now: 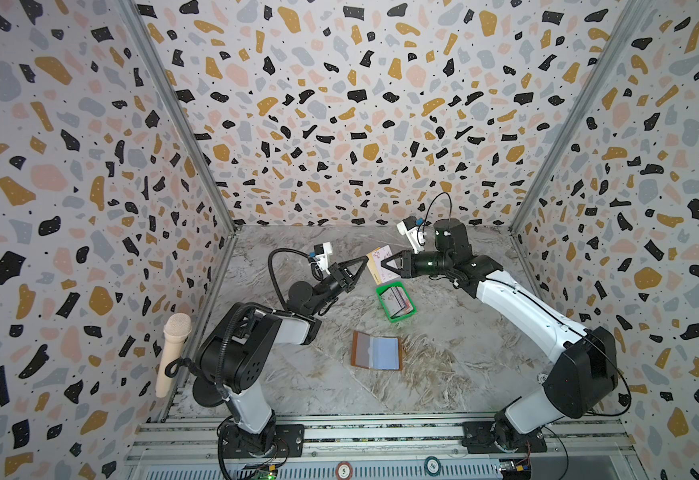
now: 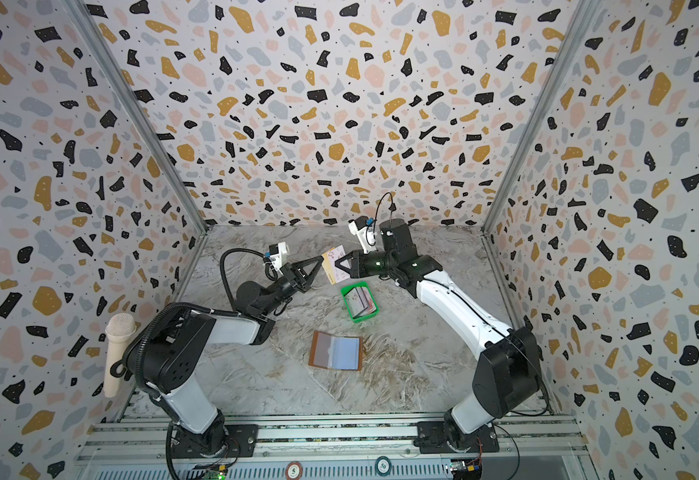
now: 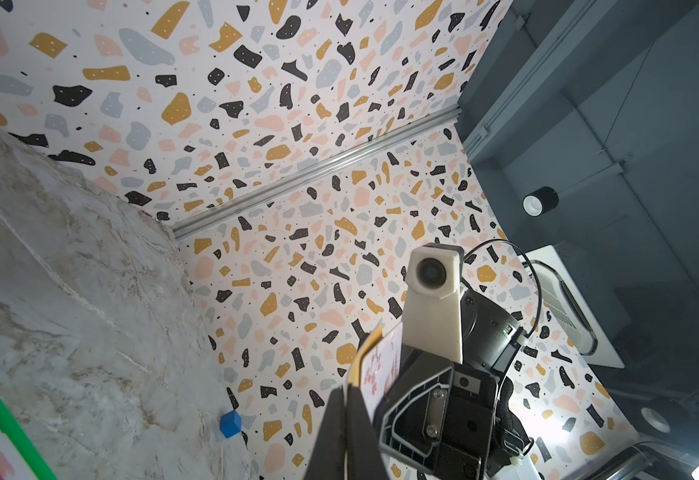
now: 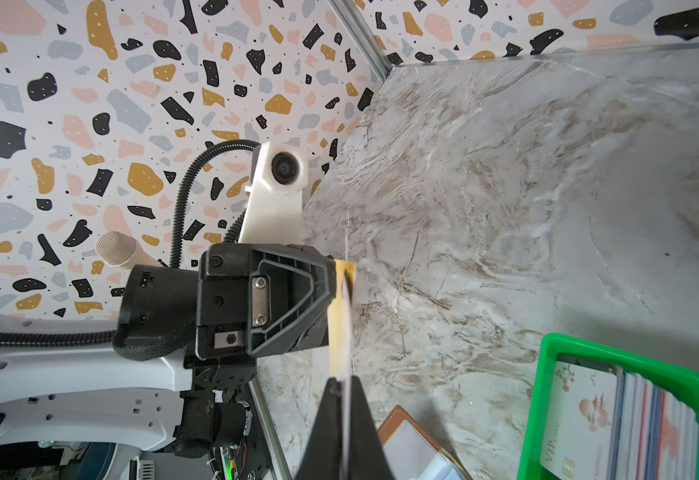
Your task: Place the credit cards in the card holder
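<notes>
Card holder [image 1: 376,351]: open on your counter [image 1: 443,374], nearest you, sleeves up.
Credit cards [image 1: 397,301]: stacked in the green tray [image 4: 535,415], just beyond the holder.
Held card [image 1: 377,266]: in the air above the tray.
Left gripper [image 1: 366,258]: jaws closed on one edge of the held card.
Right gripper [image 1: 382,266]: jaws closed on the opposite edge.
Risk: if you move either arm while both clamp, the card may bend or slip free.
</notes>
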You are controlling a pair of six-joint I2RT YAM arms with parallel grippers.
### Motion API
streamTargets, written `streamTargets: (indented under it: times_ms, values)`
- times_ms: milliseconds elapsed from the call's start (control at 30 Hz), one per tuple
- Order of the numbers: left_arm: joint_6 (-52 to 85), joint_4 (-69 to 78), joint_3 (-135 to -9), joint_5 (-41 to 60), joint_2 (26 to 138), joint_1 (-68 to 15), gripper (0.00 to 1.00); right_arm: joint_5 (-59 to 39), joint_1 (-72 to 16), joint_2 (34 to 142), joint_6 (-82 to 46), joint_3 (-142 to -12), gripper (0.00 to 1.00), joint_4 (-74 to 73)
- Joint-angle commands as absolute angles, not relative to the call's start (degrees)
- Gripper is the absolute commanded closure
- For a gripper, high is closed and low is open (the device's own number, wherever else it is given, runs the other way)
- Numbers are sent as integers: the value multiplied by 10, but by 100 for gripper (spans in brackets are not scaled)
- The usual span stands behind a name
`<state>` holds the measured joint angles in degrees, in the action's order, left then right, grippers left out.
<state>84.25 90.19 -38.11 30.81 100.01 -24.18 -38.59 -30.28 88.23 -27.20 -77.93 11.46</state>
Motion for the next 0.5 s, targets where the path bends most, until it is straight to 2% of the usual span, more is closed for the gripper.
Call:
streamTargets:
  times_ms: [0, 467]
  values:
    - [840, 991, -374, 305, 995, -244, 100, -404, -309, 869, -273, -780, 100, 101]
    - [754, 878, -339, 274, 920, -239, 100, -389, -254, 829, -261, -729, 100, 118]
